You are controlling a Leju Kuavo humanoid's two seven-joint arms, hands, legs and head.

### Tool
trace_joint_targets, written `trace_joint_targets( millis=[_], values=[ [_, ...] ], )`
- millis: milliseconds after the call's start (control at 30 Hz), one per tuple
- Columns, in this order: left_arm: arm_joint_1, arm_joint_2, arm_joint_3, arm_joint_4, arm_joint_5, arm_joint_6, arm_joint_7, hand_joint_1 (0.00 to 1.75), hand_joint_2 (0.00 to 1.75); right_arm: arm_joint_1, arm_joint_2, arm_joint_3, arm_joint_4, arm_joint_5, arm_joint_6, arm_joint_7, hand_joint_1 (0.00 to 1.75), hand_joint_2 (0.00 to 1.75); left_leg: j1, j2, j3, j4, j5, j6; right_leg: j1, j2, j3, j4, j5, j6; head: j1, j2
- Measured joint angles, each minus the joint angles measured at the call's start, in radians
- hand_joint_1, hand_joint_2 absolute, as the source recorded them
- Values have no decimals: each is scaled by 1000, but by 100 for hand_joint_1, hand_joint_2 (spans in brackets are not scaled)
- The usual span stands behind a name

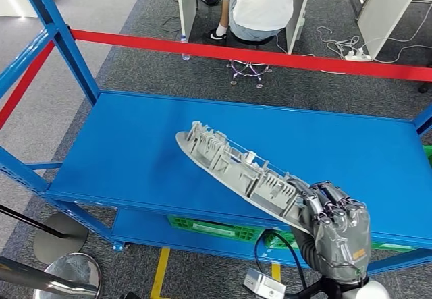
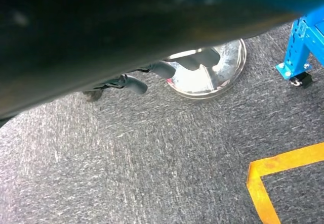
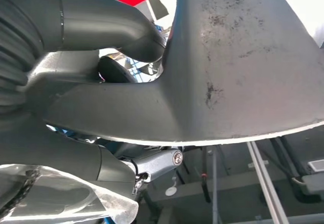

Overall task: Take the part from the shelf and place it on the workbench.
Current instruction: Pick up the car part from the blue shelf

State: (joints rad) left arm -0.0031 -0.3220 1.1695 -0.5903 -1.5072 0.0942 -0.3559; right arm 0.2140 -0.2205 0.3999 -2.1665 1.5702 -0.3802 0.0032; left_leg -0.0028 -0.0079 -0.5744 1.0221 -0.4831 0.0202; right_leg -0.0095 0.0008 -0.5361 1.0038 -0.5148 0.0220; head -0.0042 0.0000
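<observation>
The long grey moulded plastic part (image 1: 239, 171), ribbed and clipped along its upper face, stretches diagonally over the blue metal shelf (image 1: 127, 150); whether its far tip rests on the deck or hangs just above it cannot be told. Its near end is grasped by the right hand (image 1: 339, 228), grey fingers wrapped over the edge. In the right wrist view the part's smooth, scuffed underside (image 3: 244, 72) spreads wide, with the thick grey thumb (image 3: 103, 24) pressed against it.

The shelf has blue uprights and a red cross rail (image 1: 254, 55). A green crate (image 1: 208, 228) sits on the tier below, mostly hidden by the deck. The floor is grey carpet (image 2: 153, 158) marked with yellow tape (image 2: 267, 178). Beyond the rail a person in a white shirt (image 1: 262, 2) sits on a stool, cut off at the top.

In the left wrist view the left hand's dark fingers (image 2: 133, 84) are blurred beneath a dark shape, in front of a shiny round metal base (image 2: 225, 72); whether they are spread or curled cannot be told.
</observation>
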Motion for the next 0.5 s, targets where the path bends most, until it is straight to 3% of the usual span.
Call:
trace_joint_targets(
  millis=[233, 367, 500],
  values=[
    [1, 0, -8, 0, 8, 2, 3, 0, 0, 8, 13, -16, -7, 0, -17, -46, 175, 175, 0, 0, 0, 0, 0, 0, 0, 0, 0, 0, 0, 0, 0, 0],
    [4, 0, -23, 0, 32, 7, 15, 0, 0, 22, 67, -50, -26, 0, -63, -159, 175, 175, 0, 0, 0, 0, 0, 0, 0, 0, 0, 0, 0, 0, 0, 0],
    [5, 0, -43, 0, 54, 11, 26, 0, 0, 23, 115, -72, -47, 1, -74, -196, 175, 175, 1, 0, 0, 0, 0, 0, 1, 0, 0, 0, -1, -1, 0, 0]
  ],
)
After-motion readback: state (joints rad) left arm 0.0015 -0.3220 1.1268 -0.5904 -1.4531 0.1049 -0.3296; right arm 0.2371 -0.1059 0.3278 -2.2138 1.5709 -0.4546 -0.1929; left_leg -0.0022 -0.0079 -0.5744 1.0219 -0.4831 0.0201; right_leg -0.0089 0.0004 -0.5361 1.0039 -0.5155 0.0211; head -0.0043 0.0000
